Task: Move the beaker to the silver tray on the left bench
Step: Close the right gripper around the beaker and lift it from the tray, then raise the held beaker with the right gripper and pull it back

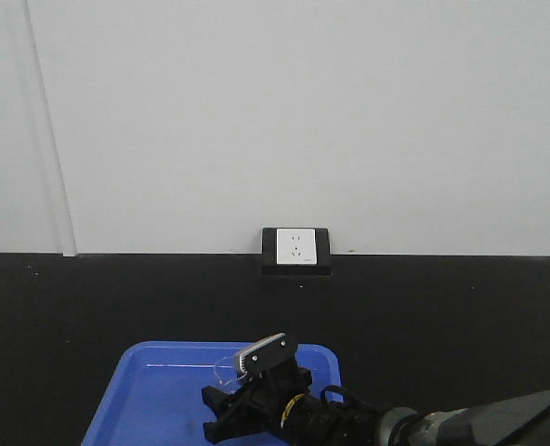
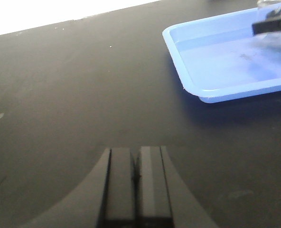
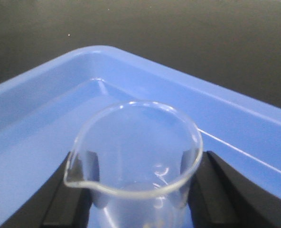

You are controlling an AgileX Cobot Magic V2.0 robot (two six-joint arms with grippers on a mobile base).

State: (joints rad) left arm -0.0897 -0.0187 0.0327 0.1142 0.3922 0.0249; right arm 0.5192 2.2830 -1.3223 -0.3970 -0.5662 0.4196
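One beaker [image 3: 131, 142] within right end effector [image 3: 139, 192]

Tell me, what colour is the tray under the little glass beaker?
The tray is plain bright blue, clearest in the right wrist view.

The beaker [image 3: 133, 142] is clear glass, the tray [image 3: 31, 118] is plain blue, the worktop [image 2: 74, 80] is matt black with pale specks, the wall [image 1: 303, 111] is white, and the socket [image 1: 296, 246] is white in a black frame.
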